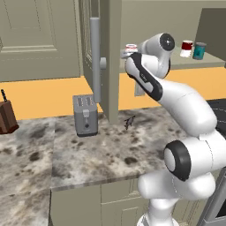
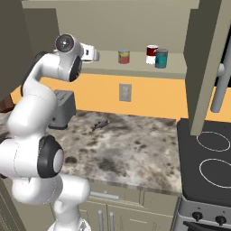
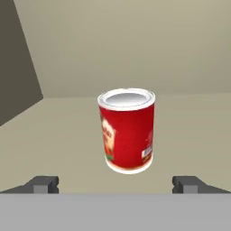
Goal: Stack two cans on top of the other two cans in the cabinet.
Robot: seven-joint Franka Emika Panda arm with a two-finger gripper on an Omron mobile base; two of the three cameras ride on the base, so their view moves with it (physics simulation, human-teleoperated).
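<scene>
On the beige cabinet shelf (image 3: 189, 117) our spread, empty pincer (image 3: 119, 184) faces the upright bright red can (image 3: 127, 131) straight ahead, centred between the tips.

The cabinet shelf (image 2: 135, 68) runs across the upper part of the right base view, carrying a yellow-and-orange-red can (image 2: 124, 56) at centre and, near it to the right, a dark-red-and-white can (image 2: 152, 54) with a teal-blue can (image 2: 161, 58) just beside it. Below, the mottled stone desk (image 1: 110, 150) fills the middle of the left base view, bearing a grey toaster (image 1: 85, 115) at centre left, a small dark object (image 1: 129, 122) near centre, and a brown block (image 1: 6, 117) at the left edge.
</scene>
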